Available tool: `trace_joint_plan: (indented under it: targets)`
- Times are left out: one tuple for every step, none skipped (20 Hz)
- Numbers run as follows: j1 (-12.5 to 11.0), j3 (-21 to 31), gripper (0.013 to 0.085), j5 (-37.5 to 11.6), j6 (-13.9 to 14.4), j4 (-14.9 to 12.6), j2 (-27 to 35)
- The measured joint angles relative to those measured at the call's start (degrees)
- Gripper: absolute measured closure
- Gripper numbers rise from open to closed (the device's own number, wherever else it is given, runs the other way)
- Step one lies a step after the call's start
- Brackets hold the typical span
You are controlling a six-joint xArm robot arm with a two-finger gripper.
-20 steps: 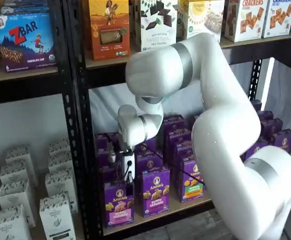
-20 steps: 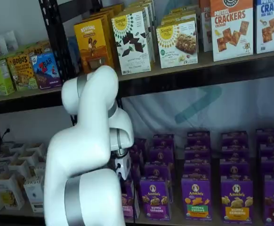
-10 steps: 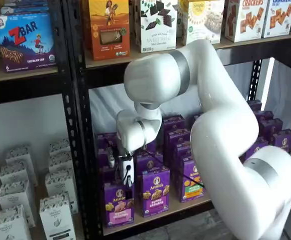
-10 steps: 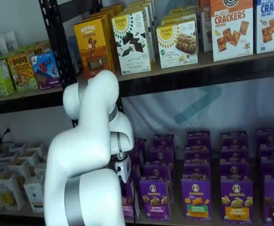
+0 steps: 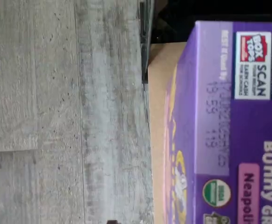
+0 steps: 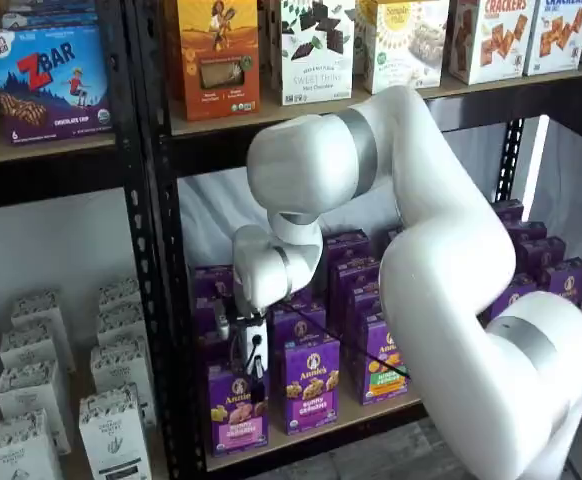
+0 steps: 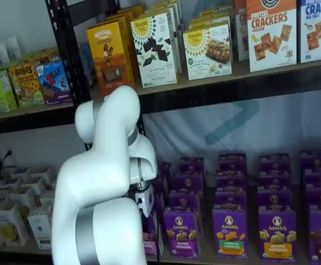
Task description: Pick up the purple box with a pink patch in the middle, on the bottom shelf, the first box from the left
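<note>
The purple box (image 6: 238, 411) with the pink band stands at the front left of the bottom shelf (image 6: 376, 410). My gripper (image 6: 252, 368) hangs straight down, low in front of the box. Only dark finger parts show and no gap can be made out. In a shelf view my arm hides most of the box (image 7: 151, 240), with the gripper (image 7: 145, 208) in front of it. The wrist view shows the box's purple top (image 5: 229, 116) close up, with a pink patch and a Box Tops mark, beside the tan shelf board (image 5: 157, 116).
A purple carton with a purple label (image 6: 310, 385) stands right beside the target, and one with a green label (image 6: 380, 366) further right. A black rack upright (image 6: 157, 260) stands close on the left. White cartons (image 6: 111, 425) fill the neighbouring bay. Grey wood floor (image 5: 66, 112) lies below.
My arm and gripper have come down a little, and the gripper is lower in front of the pink-banded box. The boxes have not moved.
</note>
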Motion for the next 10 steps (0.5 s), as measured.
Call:
trace_joint_plan:
  targets:
    - [-0.04, -0.08, 0.0130, 0.02, 0.00, -0.03, 0.10]
    - [-0.06, -0.11, 0.0170, -0.05, 0.02, -0.09, 0.18]
    - [-0.07, -0.20, 0.0170, 0.04, 0.01, -0.10, 0.24]
    - [-0.08, -0.31, 0.0210, 0.19, -0.08, 0.01, 0.32]
    - [-0.08, -0.40, 0.0210, 0.30, -0.15, 0.10, 0.37]
    - [-0.07, -0.52, 0.0250, 0.45, -0.19, 0.17, 0.43]
    - [-0.04, -0.61, 0.0250, 0.56, -0.17, 0.17, 0.49]
    - [-0.01, -0.73, 0.0290, 0.75, -0.13, 0.15, 0.54]
    - [0.03, -0.82, 0.0330, 0.90, -0.15, 0.22, 0.58]
    - [0.07, -0.88, 0.0330, 1.00, -0.15, 0.26, 0.61]
